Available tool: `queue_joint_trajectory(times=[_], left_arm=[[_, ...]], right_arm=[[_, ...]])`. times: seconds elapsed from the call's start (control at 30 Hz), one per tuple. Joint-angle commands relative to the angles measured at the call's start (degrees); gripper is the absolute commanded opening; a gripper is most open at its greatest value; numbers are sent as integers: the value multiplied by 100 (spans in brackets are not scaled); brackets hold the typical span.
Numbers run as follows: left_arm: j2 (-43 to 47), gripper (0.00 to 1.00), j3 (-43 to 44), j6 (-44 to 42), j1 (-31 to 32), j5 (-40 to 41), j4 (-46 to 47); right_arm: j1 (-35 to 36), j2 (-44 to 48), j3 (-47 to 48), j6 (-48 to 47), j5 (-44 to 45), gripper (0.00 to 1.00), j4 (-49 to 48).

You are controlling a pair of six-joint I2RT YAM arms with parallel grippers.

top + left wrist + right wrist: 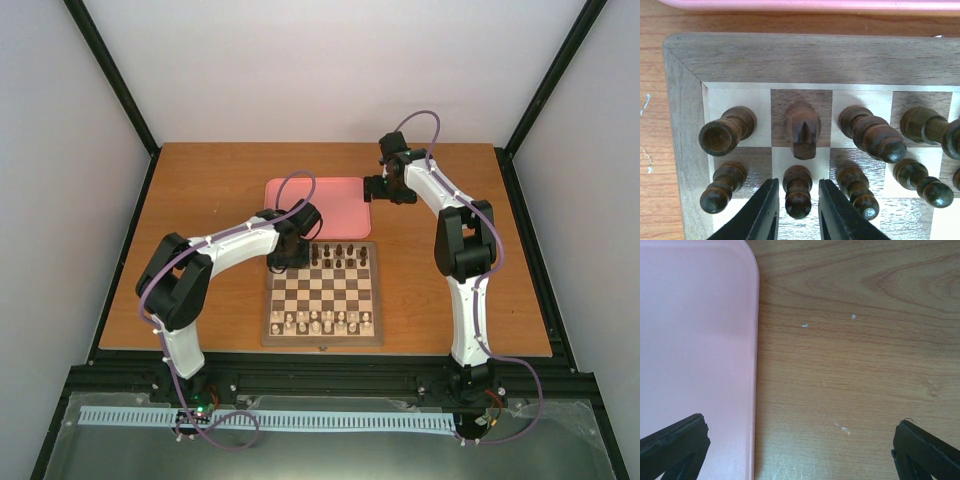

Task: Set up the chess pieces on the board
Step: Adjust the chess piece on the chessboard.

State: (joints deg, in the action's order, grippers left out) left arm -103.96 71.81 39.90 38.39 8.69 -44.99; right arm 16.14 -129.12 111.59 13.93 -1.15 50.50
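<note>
- Top view: the board (pixel 325 290) lies on the table (pixel 200 190) between the 2 arms, just in front of a pink tray (pixel 318 205).
- The dark chess pieces (pixel 340 255) stand along the board's far edge and pale pieces (pixel 322 321) along its near edge.
- The left jaws are down over the far left corner of the board. The right jaws hang above the tray's right edge, well apart from the board.
- Left wrist view: the 2 black fingers (pixel 765 215) stand a little apart on either side of a dark pawn (pixel 798 192), with a thin gap on each side, so nothing is gripped.
- That pawn stands upright in the second rank, with 1 pawn either side of it.
- Behind it stand a rook (pixel 725 131), a knight (pixel 802 129) and a bishop (pixel 872 134), then the board's tan border (pixel 790 60).
- Right wrist view: the jaws are spread wide and hold nothing. One fingertip (pixel 675 442) is over the tray (pixel 695 340) and the other over bare table (pixel 855 365).
</note>
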Motion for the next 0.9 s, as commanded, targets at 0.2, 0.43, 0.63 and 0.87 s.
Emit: queue_joint_trajectory(times=[0.2,0.43,0.63,0.87], left_arm=[[104,25,152,-21,61,16,-19],[110,25,276,-63,58,53,-77],[143,25,391,-79,62,91,-162],[267,25,472,-95,63,191,-325]], right_arm=[[-46,24,-24,-41,-43,100,-40],[-41,-5,33,-41,-52,100,-32],[-43,-14,88,-32,-71,100,-14],[-48,8,132,-48,-52,100,17]])
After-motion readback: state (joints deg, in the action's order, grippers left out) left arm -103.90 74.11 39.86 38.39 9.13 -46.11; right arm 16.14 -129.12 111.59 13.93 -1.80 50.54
